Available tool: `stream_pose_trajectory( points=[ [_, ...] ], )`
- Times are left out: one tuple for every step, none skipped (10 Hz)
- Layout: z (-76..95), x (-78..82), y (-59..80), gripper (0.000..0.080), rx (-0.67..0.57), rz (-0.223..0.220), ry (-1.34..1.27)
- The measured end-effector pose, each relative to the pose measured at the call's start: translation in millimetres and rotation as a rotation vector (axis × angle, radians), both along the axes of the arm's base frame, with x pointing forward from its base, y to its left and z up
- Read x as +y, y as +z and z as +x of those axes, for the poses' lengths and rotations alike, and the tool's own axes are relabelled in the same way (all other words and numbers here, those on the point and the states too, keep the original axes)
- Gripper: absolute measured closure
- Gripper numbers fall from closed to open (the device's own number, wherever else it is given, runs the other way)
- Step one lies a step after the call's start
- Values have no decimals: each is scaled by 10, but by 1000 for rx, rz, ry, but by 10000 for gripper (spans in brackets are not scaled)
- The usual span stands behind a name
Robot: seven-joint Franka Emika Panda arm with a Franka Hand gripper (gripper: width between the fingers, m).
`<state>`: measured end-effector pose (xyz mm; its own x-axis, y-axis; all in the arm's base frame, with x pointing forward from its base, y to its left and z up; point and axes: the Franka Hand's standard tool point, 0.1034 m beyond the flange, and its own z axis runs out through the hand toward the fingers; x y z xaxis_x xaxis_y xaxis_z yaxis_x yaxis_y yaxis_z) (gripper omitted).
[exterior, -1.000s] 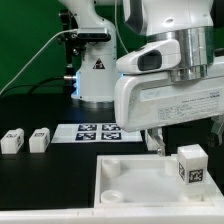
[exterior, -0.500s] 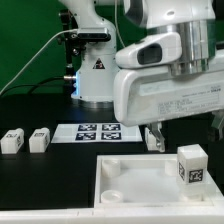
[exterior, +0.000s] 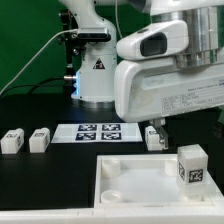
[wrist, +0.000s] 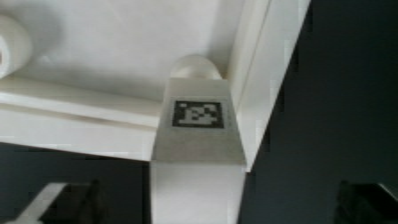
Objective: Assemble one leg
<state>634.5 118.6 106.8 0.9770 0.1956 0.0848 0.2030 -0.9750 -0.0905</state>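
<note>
A leg, a small white block with a tag, lies on the table a little behind the large white panel. In the wrist view another leg is between the two dark fingers, with dark gaps on both sides. My gripper hangs above that leg and is open, also shown in the wrist view. That leg stands on the panel at the exterior view's right. Two more legs lie at the exterior view's left.
The marker board lies flat on the black table behind the panel. The arm's white base stands behind it. The panel's edge runs right beside the leg in the wrist view.
The arm's hand has risen a little. The leg by the panel's far edge has stayed about where it was.
</note>
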Motion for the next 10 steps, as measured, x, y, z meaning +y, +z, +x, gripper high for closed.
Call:
stream_pose_trajectory(
  points=[
    [47, -16, -83, 150, 7, -1, -5],
    [63, -64, -126, 150, 11, -3, -12],
    [51, -80, -171, 150, 20, -5, -21],
    [20, -64, -229, 150, 36, -5, -33],
    [-24, -20, -276, 150, 53, -4, -61],
    [-53, 10, -294, 150, 59, -4, -74],
    [-48, 2, -293, 150, 58, -4, -71],
    [-48, 0, -294, 273, 58, -4, -71],
    [-48, 1, -295, 420, 58, -4, -75],
    [-48, 1, -295, 420, 61, -3, -100]
  ],
)
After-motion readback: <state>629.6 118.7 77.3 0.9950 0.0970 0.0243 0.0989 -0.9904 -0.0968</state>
